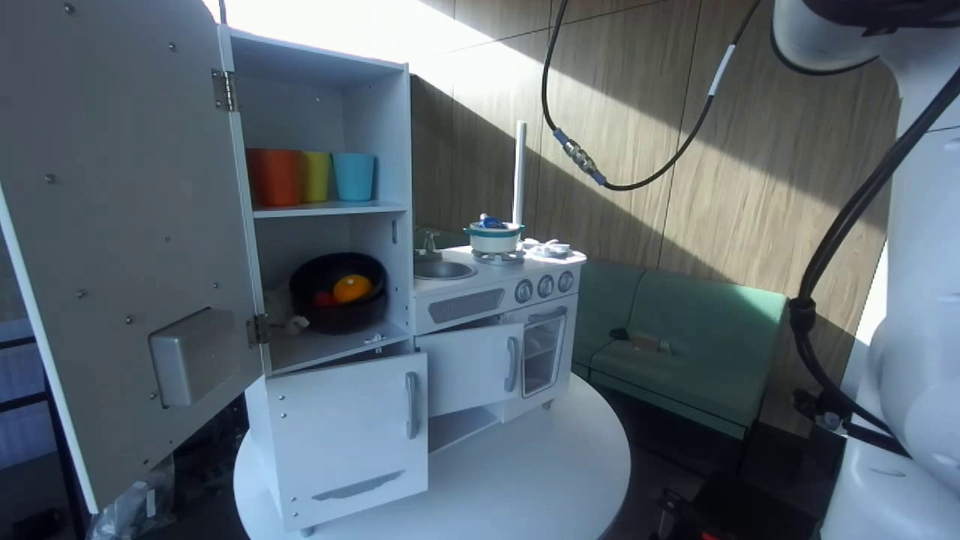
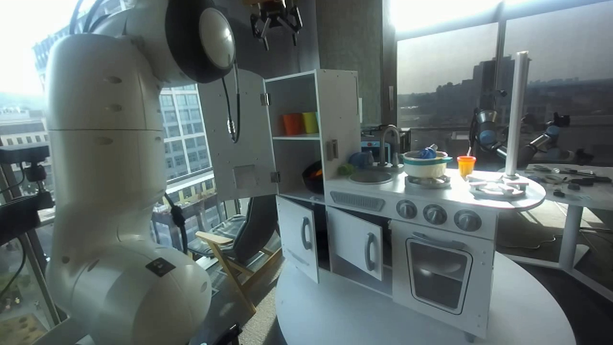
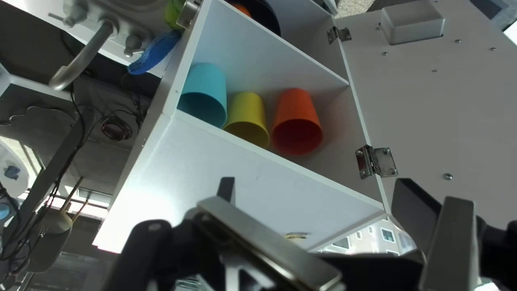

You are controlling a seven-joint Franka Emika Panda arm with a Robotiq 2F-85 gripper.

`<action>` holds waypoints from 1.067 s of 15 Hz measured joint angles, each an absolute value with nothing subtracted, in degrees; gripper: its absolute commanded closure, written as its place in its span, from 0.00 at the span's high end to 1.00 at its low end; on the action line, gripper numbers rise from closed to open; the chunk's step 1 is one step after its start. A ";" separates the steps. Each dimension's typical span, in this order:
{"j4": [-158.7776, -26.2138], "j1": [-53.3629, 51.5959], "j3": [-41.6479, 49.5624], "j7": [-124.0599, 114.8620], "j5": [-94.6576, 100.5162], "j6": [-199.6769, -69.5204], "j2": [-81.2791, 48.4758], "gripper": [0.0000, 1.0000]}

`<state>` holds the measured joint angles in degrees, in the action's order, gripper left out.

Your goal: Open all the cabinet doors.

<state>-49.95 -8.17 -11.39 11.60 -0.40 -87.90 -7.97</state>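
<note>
The white toy kitchen has a tall upper door (image 1: 127, 225), swung wide open, also in an exterior view (image 2: 239, 143) and the wrist view (image 3: 428, 101). The lower left door (image 1: 349, 435) stands ajar; it also shows in an exterior view (image 2: 297, 235). The middle door (image 1: 469, 367) under the sink is ajar too, as an exterior view (image 2: 352, 239) shows. The oven door (image 2: 438, 278) with a window looks shut, also in an exterior view (image 1: 541, 356). My gripper (image 2: 280, 43) is open and empty, high above the tall cabinet; its spread fingers show in the wrist view (image 3: 317, 194).
Orange, yellow and blue cups (image 1: 354, 177) stand on the upper shelf. A black bowl (image 1: 337, 292) with toy fruit sits below. A pot (image 2: 425, 165), an orange cup (image 2: 466, 166) and a white upright post (image 2: 517, 115) are around the countertop. A wooden armchair (image 2: 234, 239) stands behind.
</note>
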 measured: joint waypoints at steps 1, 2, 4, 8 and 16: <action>-50.94 -8.11 -11.36 10.61 -0.40 -87.35 -6.72 1.00; -52.42 -7.94 -11.23 9.55 -0.67 -87.17 -5.28 1.00; -56.91 -7.23 -10.58 7.87 -1.94 -87.67 -1.98 1.00; -68.96 -4.44 -7.14 6.95 -8.10 -91.81 3.86 1.00; -95.34 -0.57 -0.04 12.43 -15.25 -104.74 9.43 1.00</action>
<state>-95.34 -0.57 -0.04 12.43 -15.25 -104.74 9.43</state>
